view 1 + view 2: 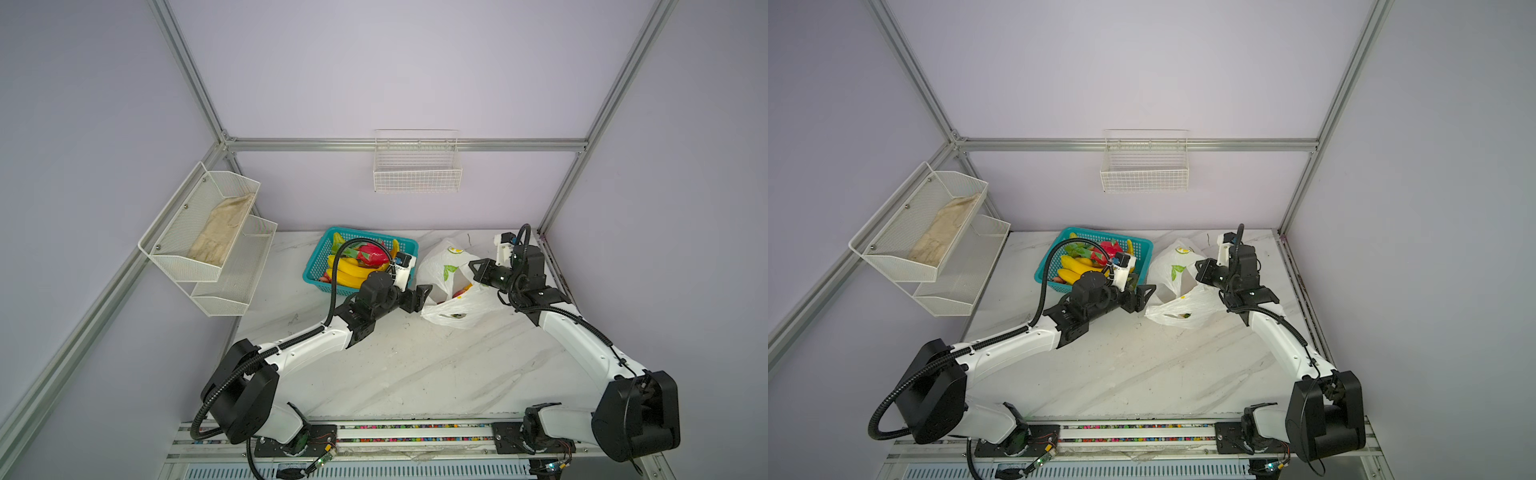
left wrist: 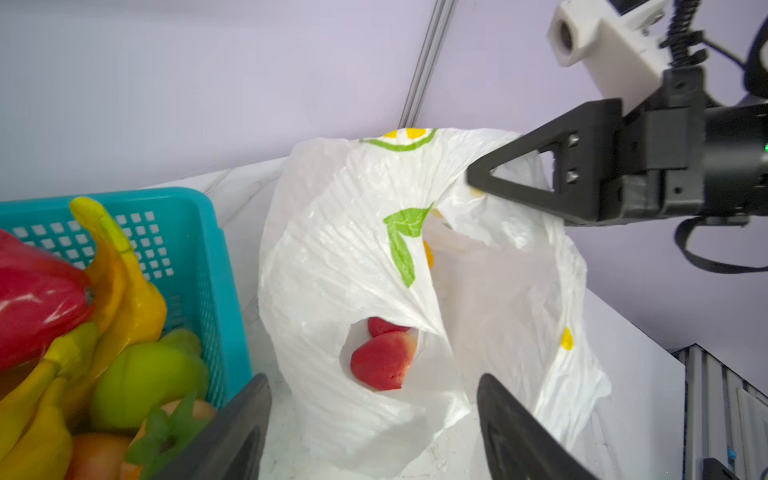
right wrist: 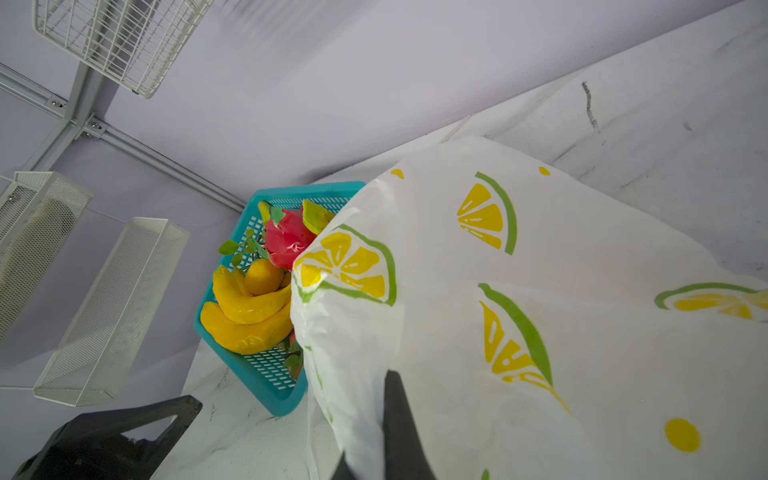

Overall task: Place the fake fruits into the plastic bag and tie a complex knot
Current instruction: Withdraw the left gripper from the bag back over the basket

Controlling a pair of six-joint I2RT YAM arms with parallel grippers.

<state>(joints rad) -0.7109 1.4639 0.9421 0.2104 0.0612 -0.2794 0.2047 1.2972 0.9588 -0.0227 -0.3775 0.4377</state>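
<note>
Left pincer [image 1: 424, 296] gapes beside the plastic bag [image 1: 440, 266] — right pincer [image 2: 473, 179] pinches its rim.

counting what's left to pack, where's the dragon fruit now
In both top views the dragon fruit sits on the bananas in the teal basket, left of the plastic bag.

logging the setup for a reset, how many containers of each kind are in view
teal plastic basket: 1
white mesh wall bins: 2
white wire wall basket: 1
plastic bag: 1
total: 5
</note>
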